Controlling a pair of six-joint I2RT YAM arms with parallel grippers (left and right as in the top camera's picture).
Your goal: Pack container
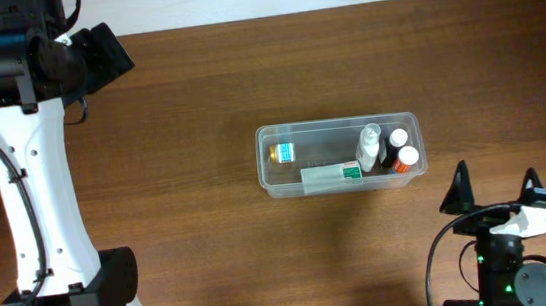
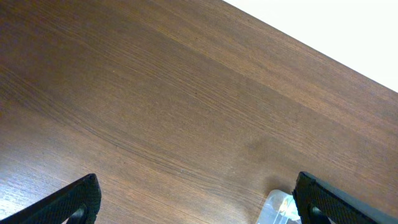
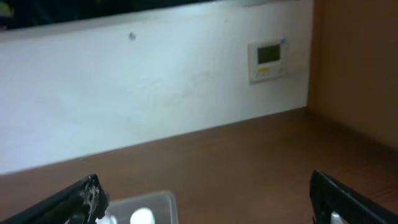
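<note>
Clear plastic container (image 1: 274,180) sits right of centre on the brown wooden table (image 1: 178,102), already holding stuff. There's a white box with a green end (image 1: 330,176) lying along the robot-side wall, a white bottle (image 1: 369,148), a white-capped dark bottle (image 1: 398,138), a white-capped orange one (image 1: 407,157), and a small gold-capped jar (image 1: 282,153), I think. Left gripper (image 2: 196,186) hangs over the far left of the table, fingers spread wide, holding nothing. Right gripper (image 1: 495,192) is the same, wide apart and empty, near the container's right end.
</note>
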